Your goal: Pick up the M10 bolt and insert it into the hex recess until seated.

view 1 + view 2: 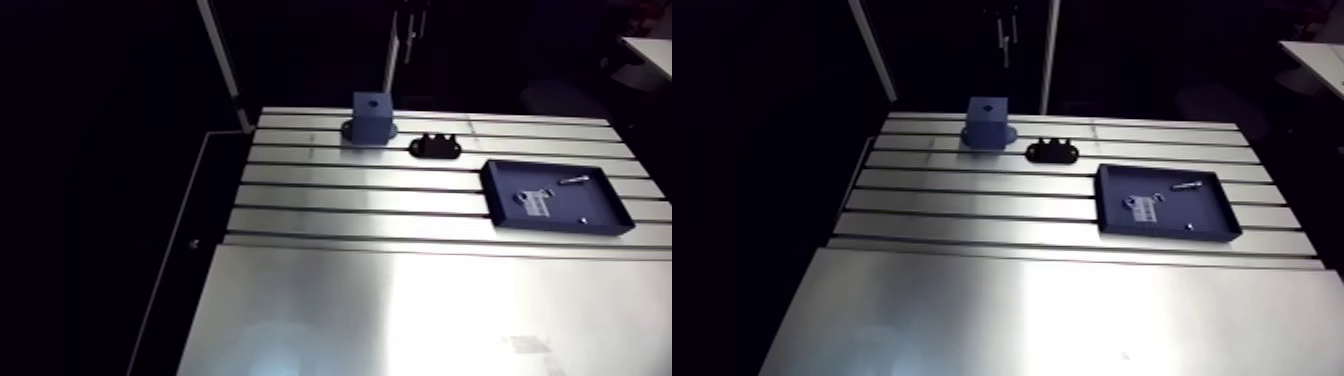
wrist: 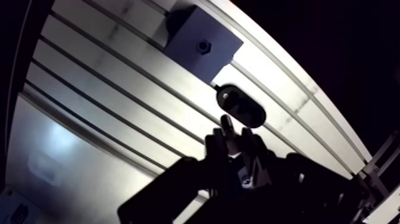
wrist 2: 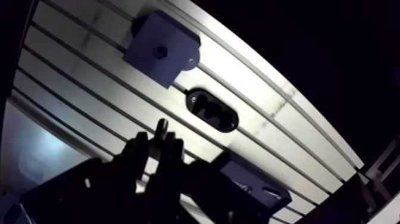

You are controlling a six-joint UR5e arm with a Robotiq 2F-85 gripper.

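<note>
The two dark fingers of the Robotiq gripper (image 2: 231,137) rise closest to the wrist camera. They are drawn near together and clamped on a slender dark metal rod, which I take for the M10 bolt (image 3: 161,126). Its tip pokes out past the fingertips. Its long axis runs in line with the fingers, pointing down toward the table, and its head is hidden between them.

Just ahead of the tip, a black oval plastic fixture (image 2: 241,106) lies flat on the slotted aluminium tabletop (image 1: 330,200). Beyond that fixture a blue square block (image 2: 189,33) stands close to the tabletop's far edge. The small dark hex recess (image 2: 204,46) opens upward in the middle of its top face.

Toward the tabletop's right edge in the arm view sits a shallow dark-blue rectangular tray (image 1: 505,180). It holds a pale label and silvery bits too small to tell.

The bolt hangs high and well apart from the recess. The recess lies ahead of the jaws, past the fixture, so the next move likely calls for carrying the bolt's axis over that opening before lowering.
</note>
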